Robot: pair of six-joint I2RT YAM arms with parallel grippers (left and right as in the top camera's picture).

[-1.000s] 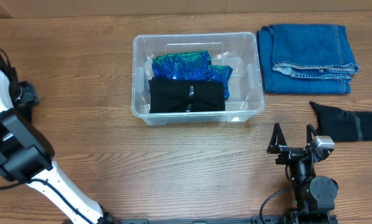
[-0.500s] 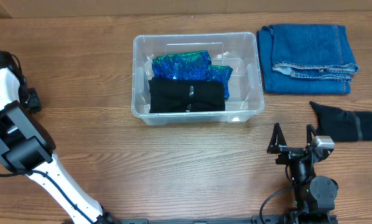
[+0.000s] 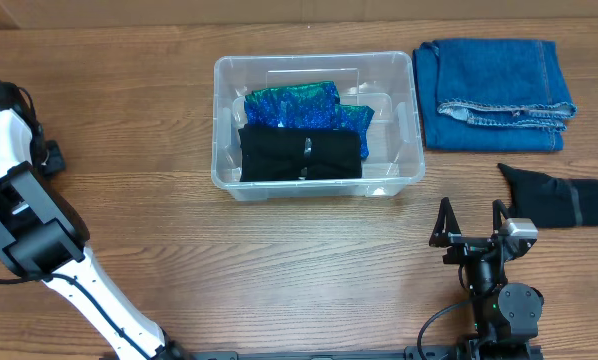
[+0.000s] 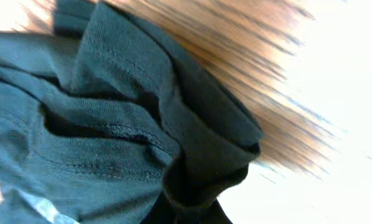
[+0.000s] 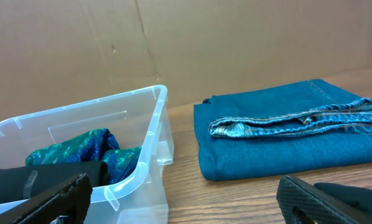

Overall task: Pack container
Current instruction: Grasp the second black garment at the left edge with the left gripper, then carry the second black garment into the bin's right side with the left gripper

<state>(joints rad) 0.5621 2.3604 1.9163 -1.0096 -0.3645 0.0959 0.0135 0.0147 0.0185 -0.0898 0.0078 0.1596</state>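
The container (image 3: 407,120) is a clear tub at the table's middle. It holds a sparkly blue-green cloth (image 3: 309,108) and a folded black cloth (image 3: 299,155). In the right wrist view its rim (image 5: 150,134) curves at the left. My left arm (image 3: 19,210) reaches to the far left edge of the table. My left gripper (image 4: 187,219) is shut, pinching a fold of a dark grey-green garment (image 4: 99,124) that fills the left wrist view. My right gripper (image 3: 470,210) stands open near the front right, with nothing between its fingers (image 5: 58,198).
Folded blue jeans (image 3: 494,80) lie at the back right, also in the right wrist view (image 5: 285,137). A black garment (image 3: 564,200) lies to the right of my right gripper. A cardboard wall (image 5: 173,43) stands behind the table.
My left arm has shifted slightly at the table's left edge and its gripper has closed on the dark garment. The right arm and the container's contents have not moved.
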